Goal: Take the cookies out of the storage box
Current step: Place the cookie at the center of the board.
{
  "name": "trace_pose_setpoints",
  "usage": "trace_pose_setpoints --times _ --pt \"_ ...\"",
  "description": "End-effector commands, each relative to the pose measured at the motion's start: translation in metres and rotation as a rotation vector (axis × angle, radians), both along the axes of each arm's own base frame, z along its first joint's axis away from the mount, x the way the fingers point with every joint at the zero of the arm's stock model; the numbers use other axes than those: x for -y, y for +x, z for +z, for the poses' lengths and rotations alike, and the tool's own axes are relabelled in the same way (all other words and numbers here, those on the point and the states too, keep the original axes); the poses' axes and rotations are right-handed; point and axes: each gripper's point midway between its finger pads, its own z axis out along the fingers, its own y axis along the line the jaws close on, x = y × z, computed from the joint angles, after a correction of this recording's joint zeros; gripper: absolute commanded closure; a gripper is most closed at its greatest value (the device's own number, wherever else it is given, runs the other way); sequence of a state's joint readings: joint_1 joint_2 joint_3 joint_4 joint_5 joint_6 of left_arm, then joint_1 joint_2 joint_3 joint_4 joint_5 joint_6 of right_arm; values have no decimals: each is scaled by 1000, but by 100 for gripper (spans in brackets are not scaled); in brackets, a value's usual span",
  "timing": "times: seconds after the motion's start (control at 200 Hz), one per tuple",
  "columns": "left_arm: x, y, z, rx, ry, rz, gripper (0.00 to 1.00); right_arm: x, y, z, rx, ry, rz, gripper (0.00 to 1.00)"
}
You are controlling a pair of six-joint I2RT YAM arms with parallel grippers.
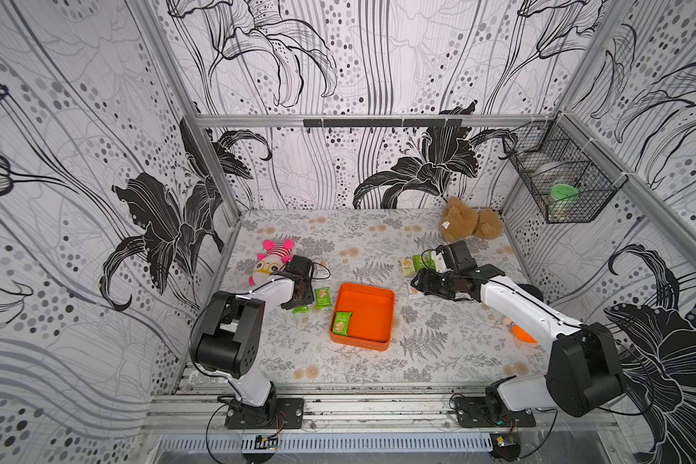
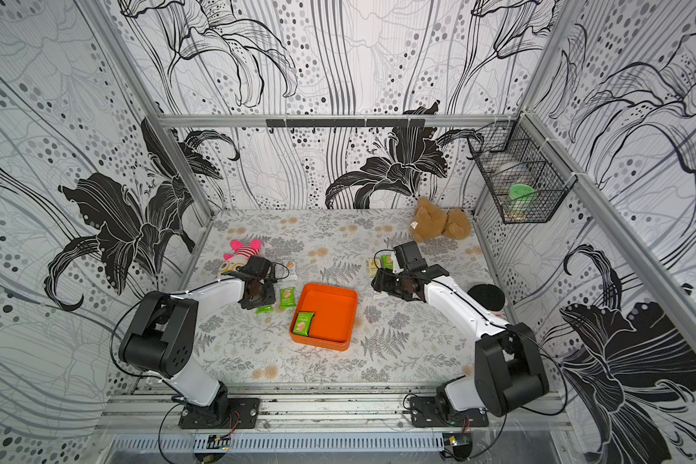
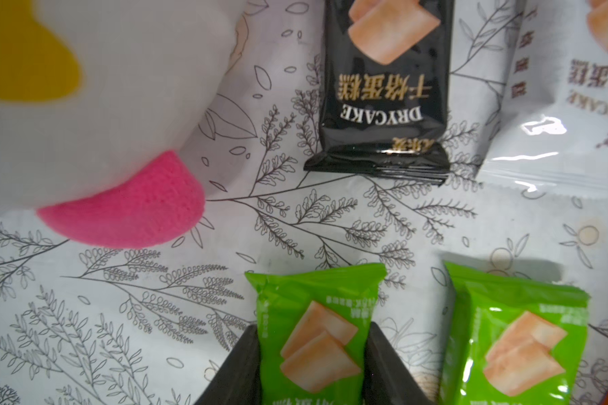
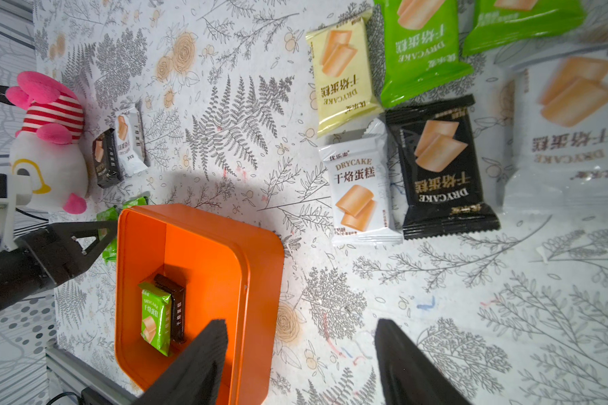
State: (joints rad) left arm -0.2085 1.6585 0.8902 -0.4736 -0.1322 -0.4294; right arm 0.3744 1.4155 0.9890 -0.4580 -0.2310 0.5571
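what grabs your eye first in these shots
The shallow bright-orange square tray at the middle of the floral-print table jumps out first, a green biscuit packet in its near left corner. Then the pink-and-white plush toy by the left edge and the brown teddy bear in the far right corner.

Every wrapper I can read bears the same print, DRYCAKE in capitals with 干焙蛋糕 alongside. It is in gold on the black packet (image 3: 383, 87) under the left wrist camera; in the right wrist view it is on the white packet (image 4: 360, 189), in gold on the second black packet (image 4: 443, 168), in brown on the pale yellow packet (image 4: 344, 70) and in pale letters on the green packet (image 4: 422, 49). The same words show, blurred, on the large white packet (image 4: 569, 140) and, tiny, on the boxed green packet (image 4: 155, 321) lying in the storage box (image 4: 208, 252); the finer print is too small to read.
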Motion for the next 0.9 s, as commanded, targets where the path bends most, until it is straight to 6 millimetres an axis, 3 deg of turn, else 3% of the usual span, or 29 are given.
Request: trace_pose_setpoints --times 0.0,0.26,0.436,0.546,0.721,0.896 --pt "3 12 5 32 -19 -10 48 5 0 11 17 -19 -10 27" --pt "5 10 37 73 -48 9 39 6 -2 13 23 -21 -8 27" --pt "24 2 73 147 -102 -5 37 4 -3 13 30 -4 -6 27" --pt "47 -6 95 196 -154 -27 37 3 -4 13 32 7 -2 27" --pt "93 -26 113 229 -243 -69 37 4 -8 14 38 12 -1 27" --pt "134 -50 112 217 -279 -117 36 6 -13 19 56 25 -8 27"
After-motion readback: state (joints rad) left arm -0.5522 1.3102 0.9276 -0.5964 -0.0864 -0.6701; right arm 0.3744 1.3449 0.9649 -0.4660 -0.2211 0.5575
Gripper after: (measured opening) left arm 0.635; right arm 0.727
